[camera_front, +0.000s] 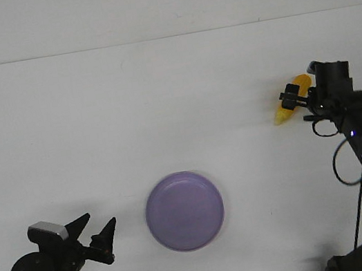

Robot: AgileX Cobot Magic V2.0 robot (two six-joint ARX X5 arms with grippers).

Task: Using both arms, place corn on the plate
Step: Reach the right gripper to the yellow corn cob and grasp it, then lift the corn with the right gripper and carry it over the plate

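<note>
Item one: the desk (174,94), a plain white surface running back to a faint line at the far wall.

Item two: the plate (184,211), round, shallow, lavender-purple with a raised rim. It lies flat on the desk toward the near edge, roughly midway between the two arms, and nothing lies in it.

Item three: the corn (292,101), a small yellow-orange cob, tilted, with its paler pointed tip low and toward the middle of the desk and its fatter orange end up against the right arm's wrist. It sits well apart from the plate, off to the far right. Whether it rests on the desk or is raised above it I cannot tell from here.

Item four: the right end effector (291,97), black, crossing the middle of the cob. Its fingers are open and not holding the corn, one visible dark finger lying over the yellow. Its arm rises from the near right corner with black cables looping beside it.

Item five: the left end effector (96,229), at the near left corner, well above the desk. Its two pointed black fingers are spread apart with a clear gap between the tips, gripping nothing, and point toward the plate without touching it. A silver-grey wrist block sits behind them.
</note>
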